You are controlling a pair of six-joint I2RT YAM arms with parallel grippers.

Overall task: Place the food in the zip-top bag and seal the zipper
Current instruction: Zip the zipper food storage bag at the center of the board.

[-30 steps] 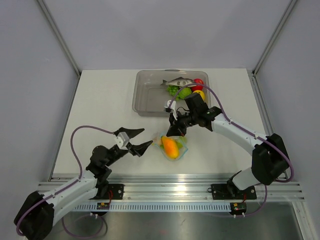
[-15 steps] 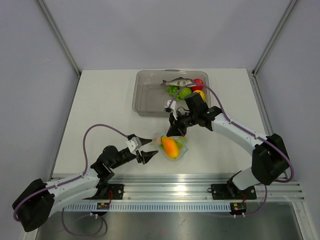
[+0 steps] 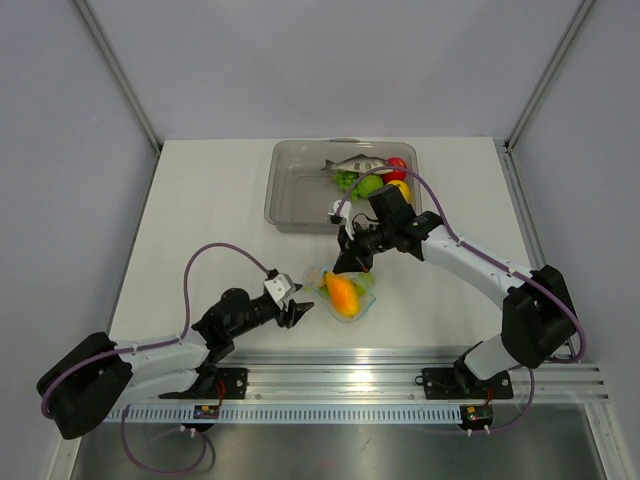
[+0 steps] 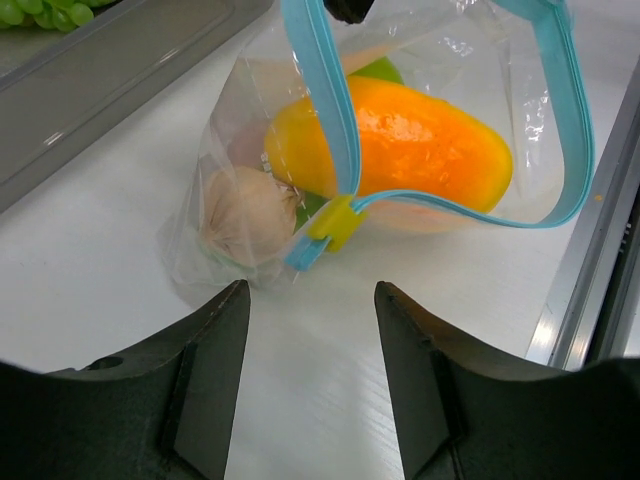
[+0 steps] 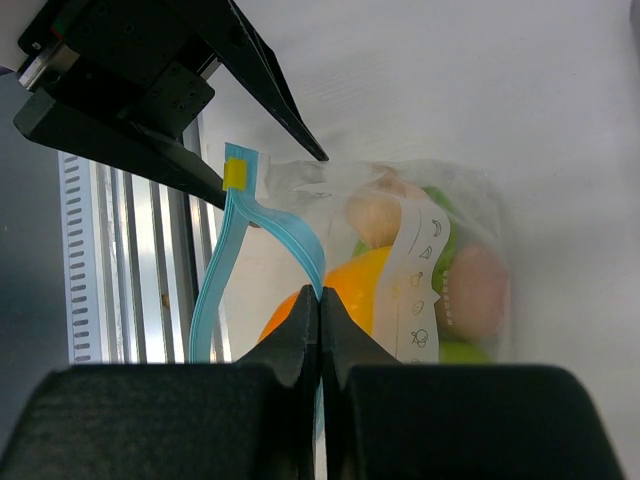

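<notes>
We log, near first: left gripper (image 4: 312,290), black fingers spread, just short of bag. Next, small clear floppy zip-top bag (image 3: 347,293) on white table (image 3: 200,220), near centre, mouth open; we see inside orange-yellow mango shape (image 4: 400,150), pinkish egg (image 4: 245,212). Along mouth, light blue zipper strip (image 4: 335,120) with yellow slider (image 4: 335,222). Then right gripper (image 5: 320,300), fingers pressed together, pinching zipper strip. Far: rigid clear grey tray (image 3: 295,195) holding silver fish (image 3: 352,163).

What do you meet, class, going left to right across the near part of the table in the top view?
The left gripper → bag → right arm's base. The right gripper overlaps the bag, so it is left out.
</notes>
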